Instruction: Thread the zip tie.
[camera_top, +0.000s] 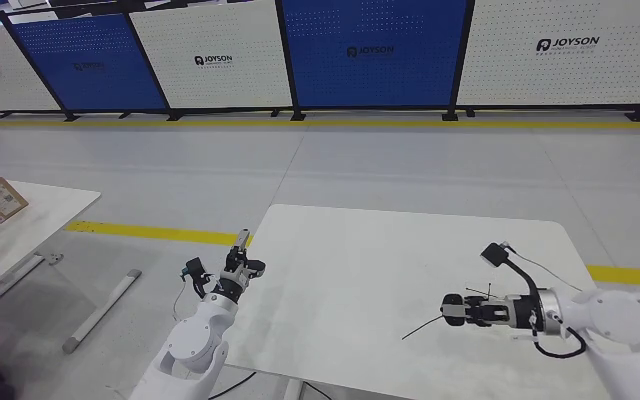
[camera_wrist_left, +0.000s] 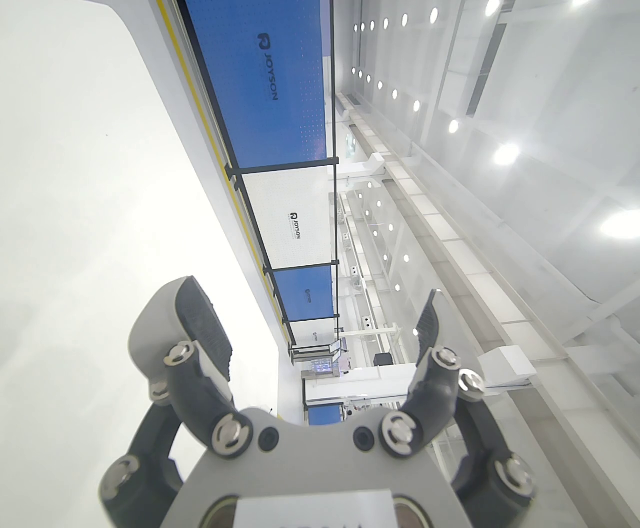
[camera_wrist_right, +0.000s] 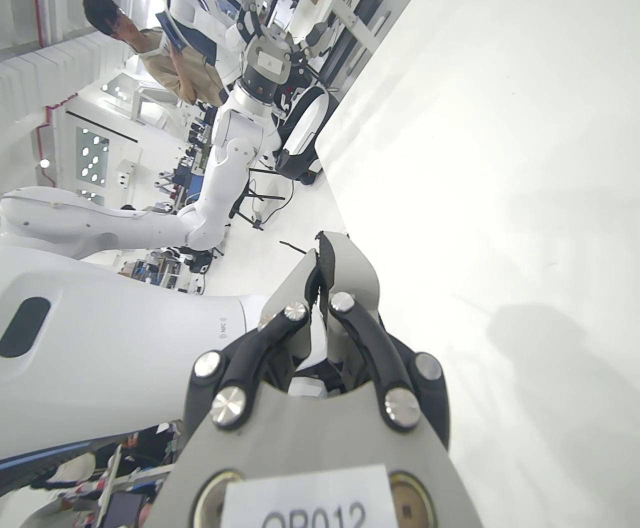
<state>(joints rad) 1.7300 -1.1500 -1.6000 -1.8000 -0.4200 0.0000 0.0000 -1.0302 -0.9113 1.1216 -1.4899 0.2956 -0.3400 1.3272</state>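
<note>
1. In the top view the right hand is over the near right part of the white desk, pointing toward the desk's middle. The zip tie, a thin black strip, sticks out from it at a slant toward the near edge. Whether its free end touches the desk cannot be told.
2. In the right wrist view the right hand is pressed together, pinching the zip tie. A short black tip pokes out past the pads. The fingers hide the gripped part. The desk runs along one side.
3. The right wrist view also has the left arm's hand far off, beyond the desk's far corner.
4. In the top view the left hand is at the desk's left edge, aimed away from the robot. It is well apart from the right hand and the tie.
5. The left wrist view shows the left hand spread wide, its ribbed pads apart, with a gap between them. The desk lies to one side.
6. Beyond the desk stands a row of blue and white panels, which the left hand faces. A yellow line crosses the floor. A second table stands off to the left.
</note>
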